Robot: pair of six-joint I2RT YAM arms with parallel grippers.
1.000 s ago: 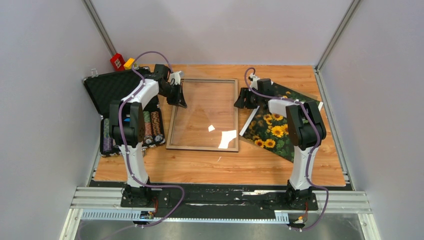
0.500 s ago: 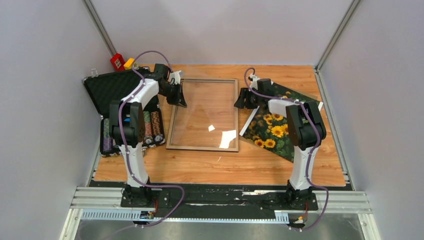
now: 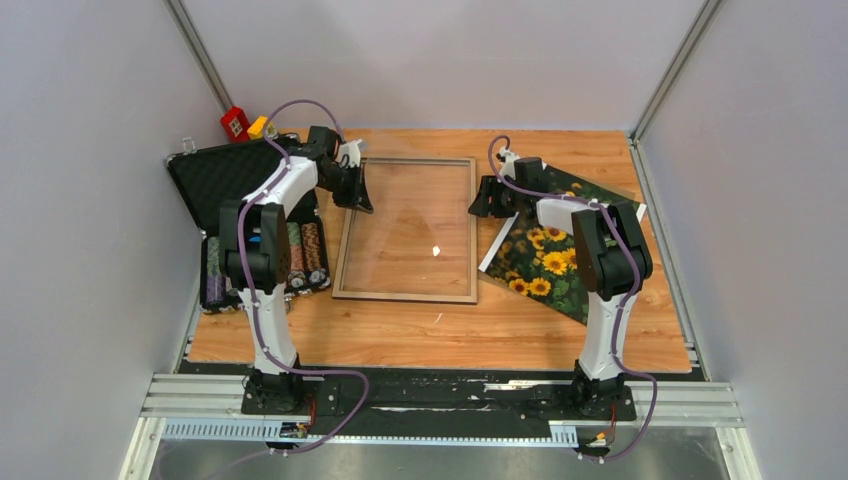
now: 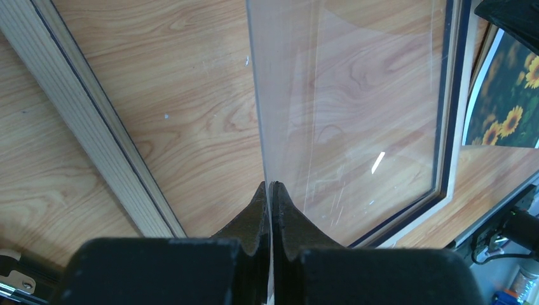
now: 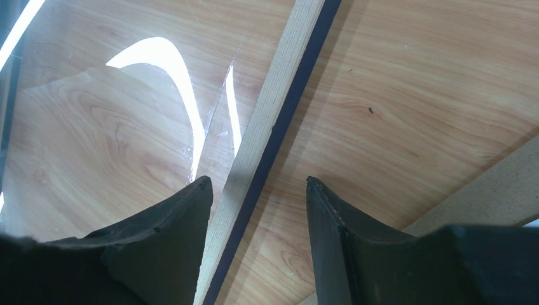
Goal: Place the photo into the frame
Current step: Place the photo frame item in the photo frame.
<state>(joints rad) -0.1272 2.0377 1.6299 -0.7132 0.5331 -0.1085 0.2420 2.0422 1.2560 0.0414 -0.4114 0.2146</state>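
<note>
Frame [image 3: 405, 296] lies flat mid-table [image 3: 400, 335], tan back up. Photo [image 3: 545, 265] lies flat near the right edge, just beside the frame. Chip case [image 3: 215, 175] sits open at the left edge. Left gripper [image 4: 271, 187] is pinched tight on the pane's [image 4: 356, 114] left edge. Right gripper [image 5: 257, 184] is partly spread, straddling the frame's right rail without gripping it.

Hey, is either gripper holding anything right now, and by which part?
The left gripper pinches the clear pane by its thin edge. The right gripper holds nothing; its open jaws straddle a rail of the frame.
</note>
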